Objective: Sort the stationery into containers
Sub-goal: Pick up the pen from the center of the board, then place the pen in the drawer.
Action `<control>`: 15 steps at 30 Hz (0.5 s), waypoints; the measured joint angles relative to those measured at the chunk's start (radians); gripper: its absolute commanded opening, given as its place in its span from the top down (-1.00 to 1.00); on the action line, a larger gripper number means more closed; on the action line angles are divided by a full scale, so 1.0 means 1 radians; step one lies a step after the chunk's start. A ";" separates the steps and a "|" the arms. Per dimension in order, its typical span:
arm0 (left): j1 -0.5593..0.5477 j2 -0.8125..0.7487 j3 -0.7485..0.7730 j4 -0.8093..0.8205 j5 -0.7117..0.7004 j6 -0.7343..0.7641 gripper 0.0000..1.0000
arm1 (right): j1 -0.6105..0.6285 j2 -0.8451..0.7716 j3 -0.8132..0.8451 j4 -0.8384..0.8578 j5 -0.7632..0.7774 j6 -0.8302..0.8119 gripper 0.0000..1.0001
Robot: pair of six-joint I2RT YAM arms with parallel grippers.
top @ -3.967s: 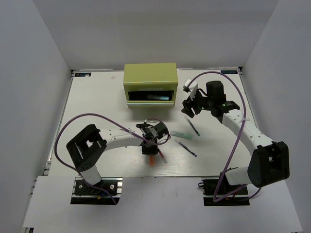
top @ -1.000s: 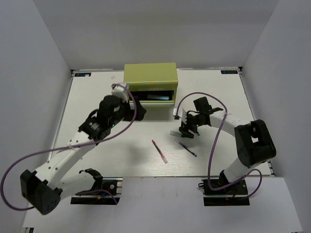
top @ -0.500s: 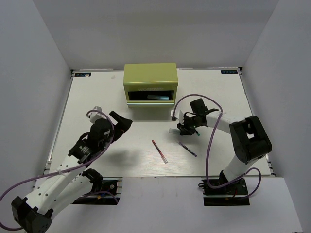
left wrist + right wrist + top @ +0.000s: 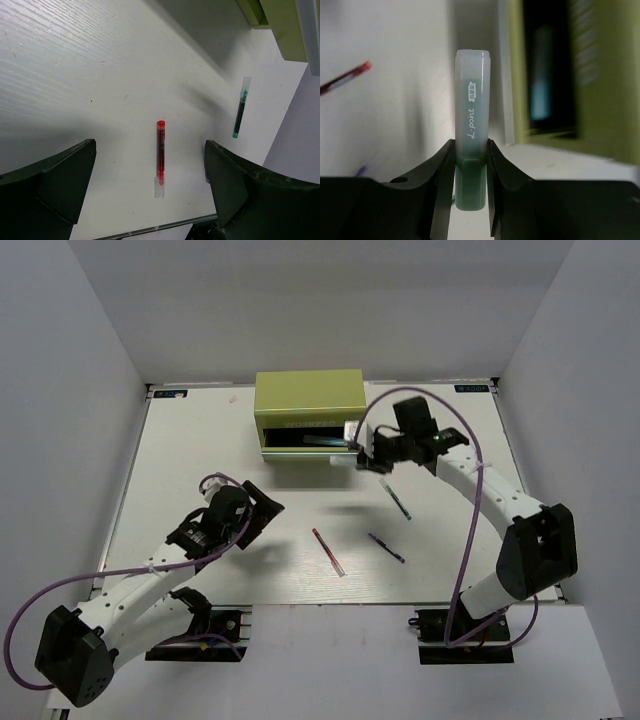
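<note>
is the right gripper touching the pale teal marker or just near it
Touching. The right wrist view shows both fingers of the right gripper pressed against the pale teal marker, no gap.

- A robotics lab test cell: plain pale walls (image 4: 90, 330) box in a white table (image 4: 190, 440) on three sides.
- Two robot arms, the left arm (image 4: 140, 585) and the right arm (image 4: 495, 495), stand on metal base brackets (image 4: 195, 625) at the table's near edge.
- Purple cables (image 4: 465, 580) loop loosely off both arms.
- Small printed labels (image 4: 170, 394) mark the table's far corners.
- On the table are a yellow-green chest (image 4: 310, 390) and loose pens (image 4: 328, 551).
</note>
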 measured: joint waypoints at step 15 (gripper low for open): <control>0.000 0.000 -0.060 0.060 0.045 -0.078 -0.98 | 0.135 0.230 0.253 0.232 0.142 0.057 0.61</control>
